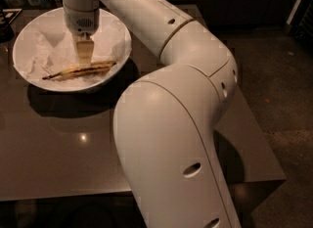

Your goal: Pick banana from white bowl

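Gripper (84, 59) at far left, pointing straight down into white bowl (29, 36), tip over banana (80, 69) mid-length; contact unclear, open/closed state can't tell. Banana lying flat on crumpled paper liner (46, 46) in bowl's near half, stem left. Bowl at far-left of dark surface (58, 158).

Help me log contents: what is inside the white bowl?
Crumpled white paper lines the white bowl, with the banana lying on it. The tool hangs inside, right over the banana's middle. The bowl's floor under the paper is hidden.
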{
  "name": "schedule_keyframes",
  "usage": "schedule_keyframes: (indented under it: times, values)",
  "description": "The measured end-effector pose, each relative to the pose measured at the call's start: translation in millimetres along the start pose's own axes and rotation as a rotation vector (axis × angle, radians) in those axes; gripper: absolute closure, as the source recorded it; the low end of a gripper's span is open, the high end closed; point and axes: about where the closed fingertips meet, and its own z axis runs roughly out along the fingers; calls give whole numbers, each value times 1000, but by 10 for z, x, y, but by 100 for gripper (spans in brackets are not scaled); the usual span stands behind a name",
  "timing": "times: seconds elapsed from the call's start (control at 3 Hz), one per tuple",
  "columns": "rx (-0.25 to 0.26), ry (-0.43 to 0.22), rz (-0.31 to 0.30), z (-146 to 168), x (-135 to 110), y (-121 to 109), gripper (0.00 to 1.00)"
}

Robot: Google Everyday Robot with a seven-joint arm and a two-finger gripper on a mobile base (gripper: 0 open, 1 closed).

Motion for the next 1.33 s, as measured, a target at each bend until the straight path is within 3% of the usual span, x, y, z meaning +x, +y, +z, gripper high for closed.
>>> schedule_keyframes:
  times: [1.33]
  values:
    - [-68, 14, 22, 362, 72, 11, 53]
